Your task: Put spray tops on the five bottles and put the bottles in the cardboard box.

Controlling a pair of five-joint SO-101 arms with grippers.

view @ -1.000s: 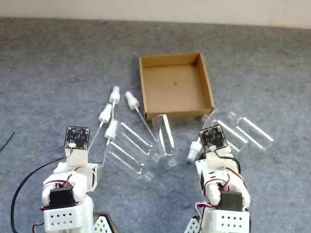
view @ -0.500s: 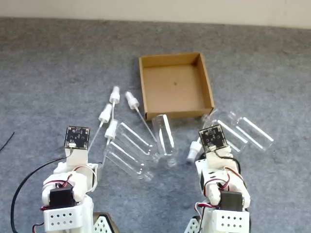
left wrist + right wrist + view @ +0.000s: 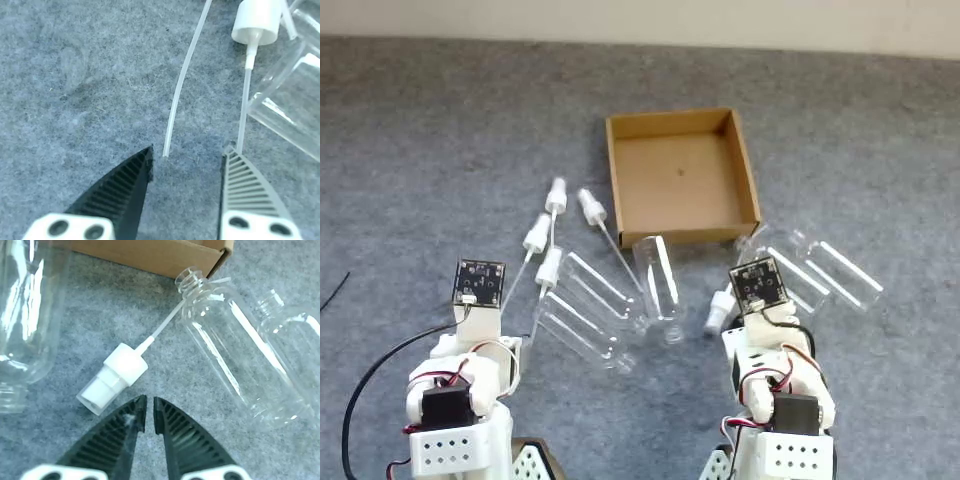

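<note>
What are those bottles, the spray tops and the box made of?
The bottles look like clear, glossy plastic: the grey mat shows through them and light streaks run along their sides, though glass cannot be ruled out. The spray tops seem to be smooth, opaque white plastic, with thin translucent tubes. The box is plain cardboard, dull brown with no shine.

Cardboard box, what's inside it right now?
The cardboard box shows a bare brown floor with a dark speck. Bottles and spray tops lie outside it on the carpet. The high view looks onto the floor, so nothing inside seems covered.
</note>
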